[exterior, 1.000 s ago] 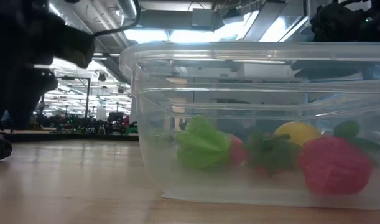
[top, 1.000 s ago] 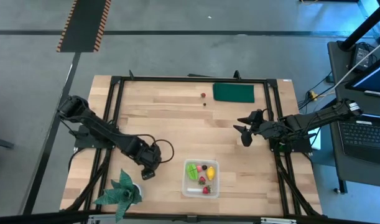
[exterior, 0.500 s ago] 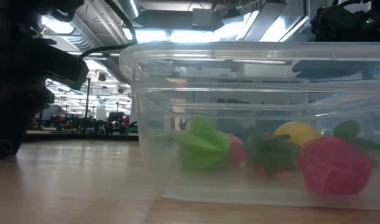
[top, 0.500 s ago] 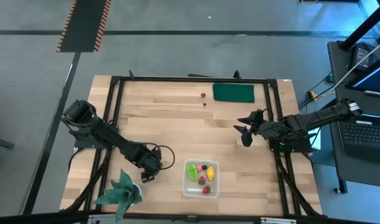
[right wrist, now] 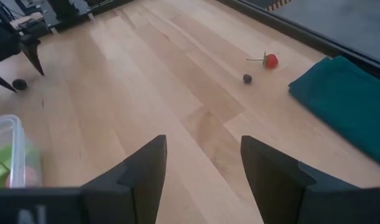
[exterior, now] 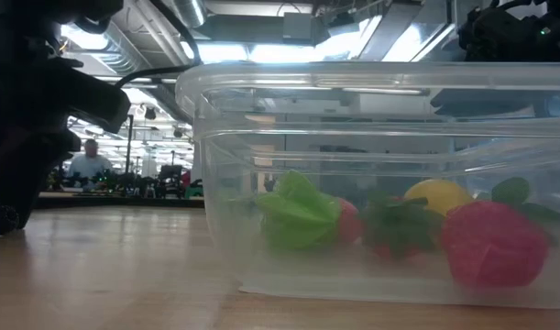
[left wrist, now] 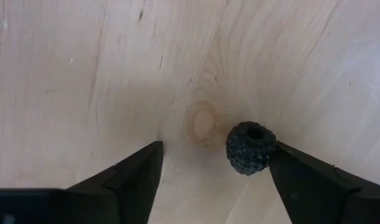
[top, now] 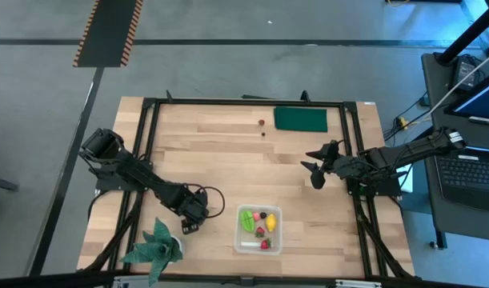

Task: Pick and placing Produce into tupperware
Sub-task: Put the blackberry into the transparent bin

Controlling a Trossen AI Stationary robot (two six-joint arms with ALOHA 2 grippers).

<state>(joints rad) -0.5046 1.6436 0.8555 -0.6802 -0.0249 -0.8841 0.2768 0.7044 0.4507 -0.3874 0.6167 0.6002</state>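
Note:
The clear tupperware [top: 258, 230] stands near the table's near edge. It holds a light green piece [exterior: 298, 213], a yellow lemon [exterior: 438, 193] and red berries [exterior: 493, 244]. My left gripper [left wrist: 217, 149] is open and low over the wood, just left of the tupperware [top: 188, 224]. A tiny dark berry [left wrist: 252, 147] lies on the table between its fingers, close to one fingertip. A red berry [right wrist: 270, 60] and another dark one [right wrist: 247, 78] lie on the wood by the far edge. My right gripper [top: 314, 172] waits open above the table's right side. My left gripper comes at the dark berry from above, pointing down, with a finger on either side. One fingertip [left wrist: 286, 158] stands right beside the berry's side [left wrist: 270, 148]. I cannot tell whether it touches. The berry rests on the table.
A dark green pad [top: 301, 119] lies at the far edge, right of the two loose berries. A teal leafy plant [top: 154, 246] stands at the near left corner, close to my left gripper. Bare wood stretches across the middle of the table [top: 228, 160].
My left arm swung a little toward the table's near left corner and sank lower, then held still. My right arm and the fruit in the tupperware stayed put.

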